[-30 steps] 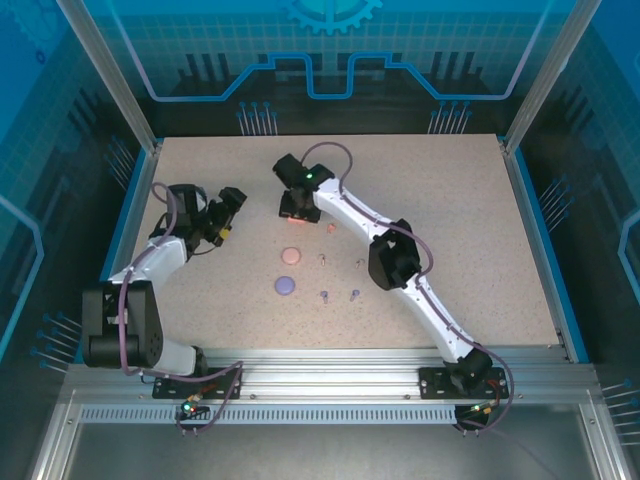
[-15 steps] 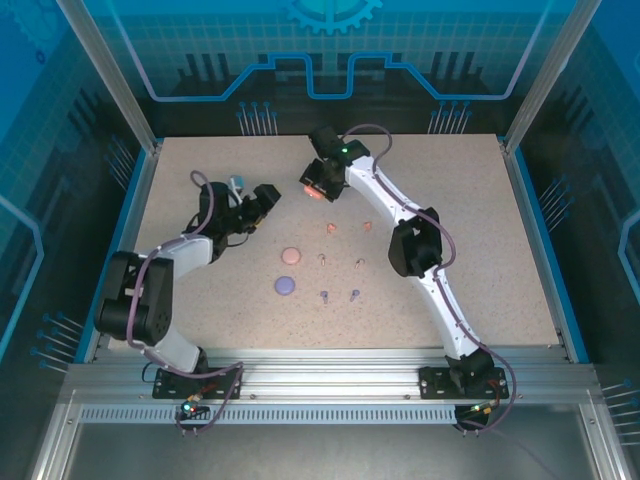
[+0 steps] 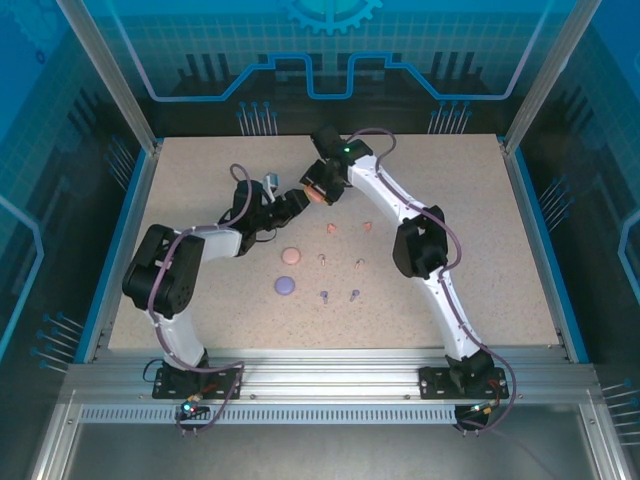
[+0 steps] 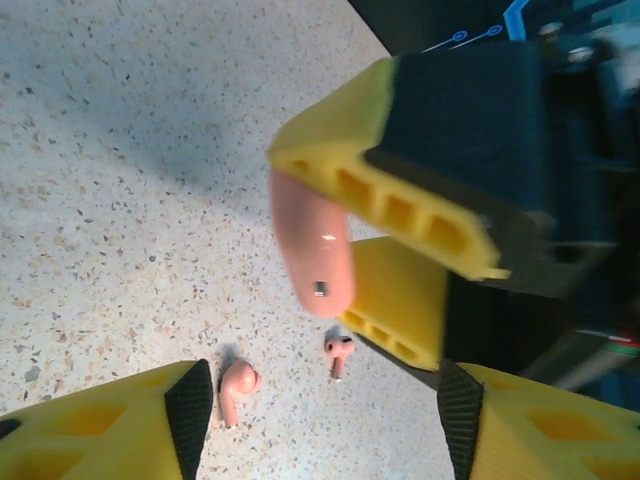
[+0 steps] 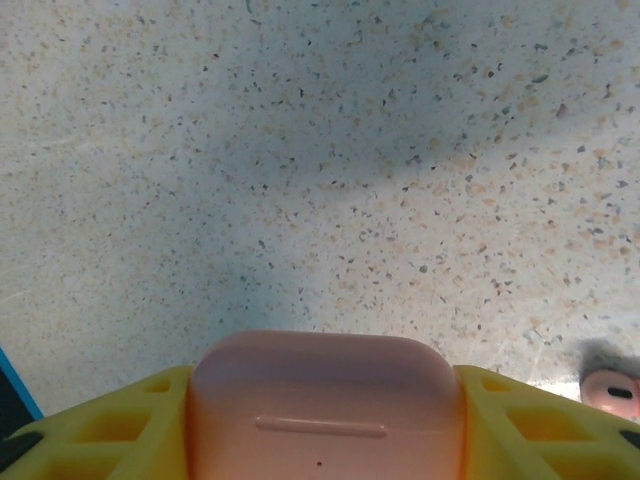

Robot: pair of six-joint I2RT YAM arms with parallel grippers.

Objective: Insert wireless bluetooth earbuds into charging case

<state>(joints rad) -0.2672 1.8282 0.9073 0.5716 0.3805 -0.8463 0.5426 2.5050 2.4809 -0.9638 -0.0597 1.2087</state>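
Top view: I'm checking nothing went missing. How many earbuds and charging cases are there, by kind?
Earbuds: 6 (2 coral earbuds, 2 pale pink earbuds, 2 purple earbuds)
Charging cases: 3 (coral case, pale pink case, purple case)
Total: 9

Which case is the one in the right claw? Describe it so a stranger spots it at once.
On the speckled table, follow the right arm to its claw near the far middle. The coral case is clamped there, closed. Its neighbours, the pink case and purple case, lie loose on the table, closer to the arm bases.
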